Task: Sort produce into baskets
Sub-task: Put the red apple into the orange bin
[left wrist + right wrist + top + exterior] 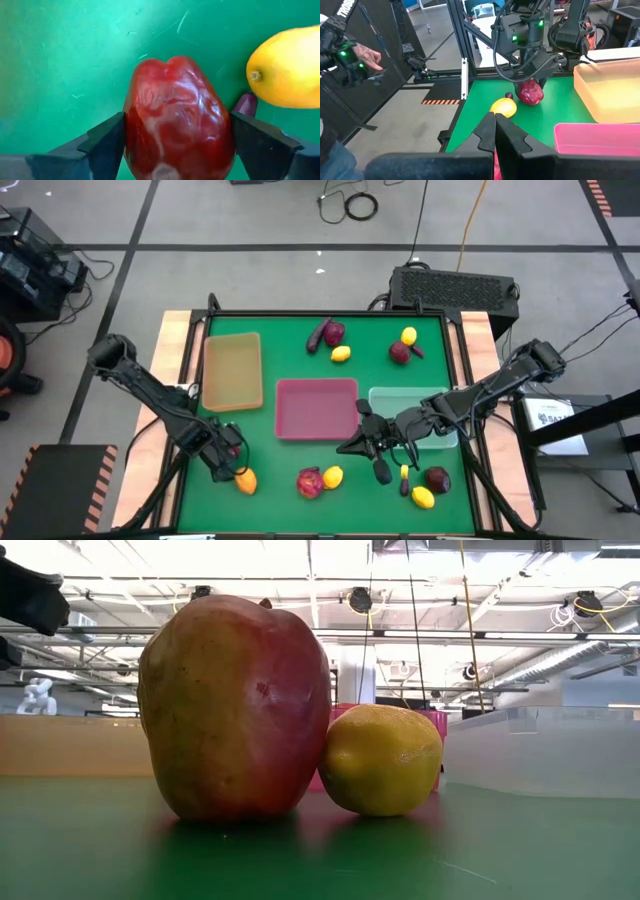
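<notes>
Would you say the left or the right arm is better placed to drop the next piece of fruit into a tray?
Left. The left gripper already clamps a red apple near the front-left corner, closest to the tan tray. The right gripper hovers shut and empty beside the pink tray.

My low view stares into blown-out ceiling lights (300, 560), so the apple (235, 705) and lemon (382, 760) sit backlit above soft shadows on the green mat (500, 850). At my left wrist, glare streaks the red fruit (175, 120), which is blurred close up. From overhead, lighting is even.
</notes>
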You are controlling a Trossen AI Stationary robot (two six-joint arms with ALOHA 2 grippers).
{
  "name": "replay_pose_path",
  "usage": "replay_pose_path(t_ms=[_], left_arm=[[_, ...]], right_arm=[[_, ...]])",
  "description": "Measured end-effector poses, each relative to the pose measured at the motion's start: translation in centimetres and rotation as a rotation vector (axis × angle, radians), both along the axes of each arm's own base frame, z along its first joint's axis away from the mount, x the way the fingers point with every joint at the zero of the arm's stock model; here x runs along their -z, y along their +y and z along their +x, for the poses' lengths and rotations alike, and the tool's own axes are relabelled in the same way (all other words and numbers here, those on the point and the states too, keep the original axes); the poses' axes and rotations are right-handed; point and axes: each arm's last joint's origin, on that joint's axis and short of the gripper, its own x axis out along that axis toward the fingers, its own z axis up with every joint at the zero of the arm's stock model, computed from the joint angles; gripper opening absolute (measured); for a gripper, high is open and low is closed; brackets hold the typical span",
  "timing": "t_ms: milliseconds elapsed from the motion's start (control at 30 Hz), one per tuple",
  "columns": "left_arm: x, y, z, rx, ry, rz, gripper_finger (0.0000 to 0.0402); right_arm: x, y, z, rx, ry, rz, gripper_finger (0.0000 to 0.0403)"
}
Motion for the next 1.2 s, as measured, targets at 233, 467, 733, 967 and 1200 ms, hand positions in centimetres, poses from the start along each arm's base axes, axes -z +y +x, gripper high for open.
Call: replay_pose_path(t_ms=[233,467,733,967,1200], left_arm=[[-2.8,-0.1,0.8,0.058,0.011,0.027,0.0323],[-7.9,1.5,1.6,0.036,-0.101,0.093,0.0324],[-14.3,6.7,0.8,-0.235,-0.299,0.163,0.0324],[-14.7,13.0,0.1,-0.588,-0.209,0.281,0.0324],[-14.1,18.6,0.3,-0.799,-0.153,0.32,0.0325]], right_arm=[[0.0,-0.4,0.2,0.015,0.0,0.0,0.0],[0.0,-1.2,0.5,0.04,0.0,0.0,0.0],[0.0,-2.2,0.9,0.07,-0.004,-0.013,0.0],[0.0,-2.8,1.1,0.073,-0.011,-0.067,0.0],[0.4,-3.1,0.9,0.047,0.029,-0.137,0.0]])
